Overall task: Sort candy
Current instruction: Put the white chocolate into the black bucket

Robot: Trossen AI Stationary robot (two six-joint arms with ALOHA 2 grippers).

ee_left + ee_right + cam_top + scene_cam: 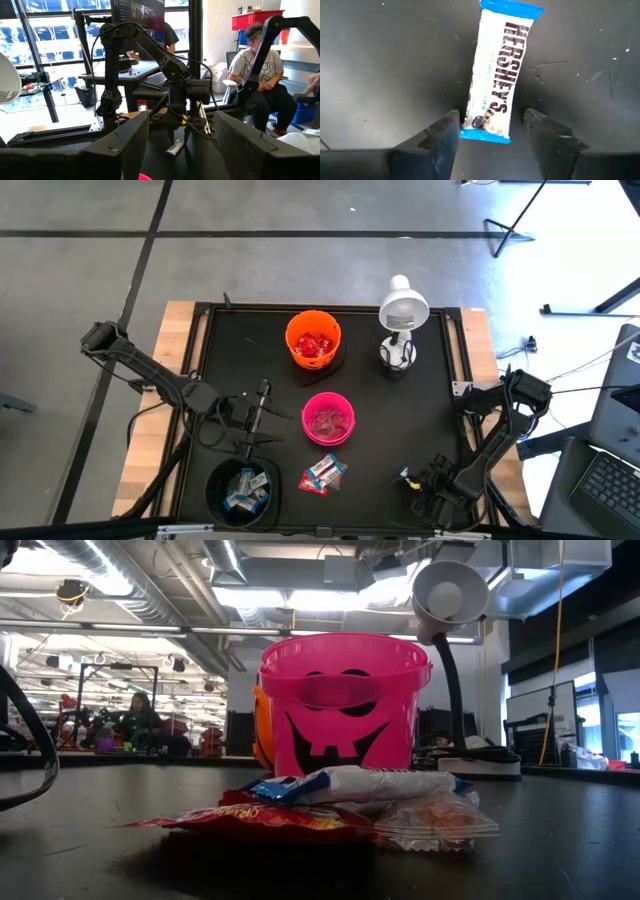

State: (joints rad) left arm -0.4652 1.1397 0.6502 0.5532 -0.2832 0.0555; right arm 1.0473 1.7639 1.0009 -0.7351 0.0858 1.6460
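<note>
Right gripper [490, 135] sits low at the near-right part of the table [420, 410], fingers spread wide with a blue-and-white bar [499, 70] lying flat on the mat between them. Nothing gripped; we see the fingers either side of the bar's near end, contact can't be told. Left gripper [262, 418] hangs just left of the pink bowl [328, 418], above the black bowl [240, 492], fingers apart and empty in the left wrist view. We count the rest of the candy this way: small pile [323, 473] on the mat just in front of the pink bowl, red pieces in the orange bowl [313, 338], blue-and-white ones in the black bowl, pinkish ones in the pink bowl. Lamp [402, 315] stands right of the orange bowl.
</note>
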